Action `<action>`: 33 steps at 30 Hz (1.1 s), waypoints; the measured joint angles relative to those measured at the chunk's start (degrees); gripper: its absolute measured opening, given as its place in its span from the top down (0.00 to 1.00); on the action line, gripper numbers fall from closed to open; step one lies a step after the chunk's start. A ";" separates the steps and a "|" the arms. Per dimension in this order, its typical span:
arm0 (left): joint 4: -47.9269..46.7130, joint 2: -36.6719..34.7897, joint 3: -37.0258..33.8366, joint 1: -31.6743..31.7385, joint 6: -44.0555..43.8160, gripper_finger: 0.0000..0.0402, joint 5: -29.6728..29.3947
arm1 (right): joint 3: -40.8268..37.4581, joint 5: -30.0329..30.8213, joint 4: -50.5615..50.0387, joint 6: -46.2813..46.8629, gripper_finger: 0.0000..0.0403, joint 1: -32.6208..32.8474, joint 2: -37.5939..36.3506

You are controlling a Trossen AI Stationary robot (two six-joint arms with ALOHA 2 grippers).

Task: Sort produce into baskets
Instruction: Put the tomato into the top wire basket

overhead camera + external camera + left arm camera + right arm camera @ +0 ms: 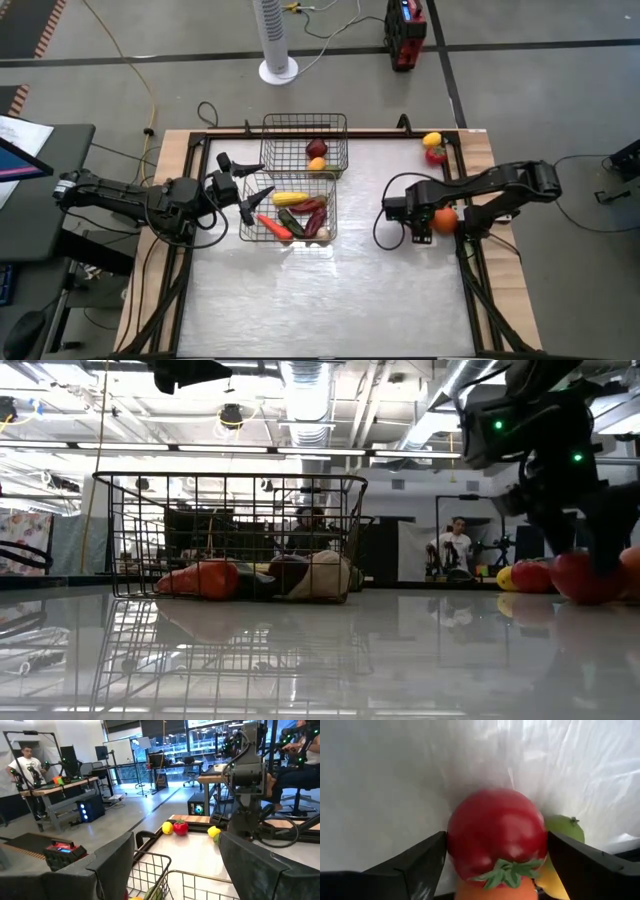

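Two black wire baskets stand mid-table. The far basket (305,140) holds a dark red and an orange fruit. The near basket (290,208) holds corn, a carrot, and green and dark red vegetables. My left gripper (250,195) is open and empty, above the near basket's left rim (165,872). My right gripper (428,222) is down on the table's right side, closing on a red tomato (495,835). An orange fruit (446,218) and a green fruit (565,827) lie against the tomato. A yellow and a red fruit (433,148) lie at the far right. My right gripper has the tomato between its two fingers, one on each of its round sides (451,845). The fingers come from above, slanting down. The tomato rests on the table (578,578), its green stalk end toward the gripper.
The right arm's base frame and table rail (470,250) run just beside the right gripper. Open table surface (330,300) lies on the near side of the baskets. People stand in the room beyond the table.
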 joint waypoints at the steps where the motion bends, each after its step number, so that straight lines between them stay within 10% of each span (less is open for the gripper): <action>1: 0.01 0.00 0.01 0.00 0.00 0.31 0.00 | 0.07 0.02 -0.09 -0.05 0.11 -0.02 0.82; 23: -0.37 -1.76 0.36 0.00 0.18 0.31 0.15 | 19.16 1.23 0.59 -3.86 0.17 -0.30 4.95; 33: -0.47 -2.54 0.36 0.00 -0.42 0.31 0.46 | 28.41 11.23 25.24 -15.59 0.17 -3.91 4.86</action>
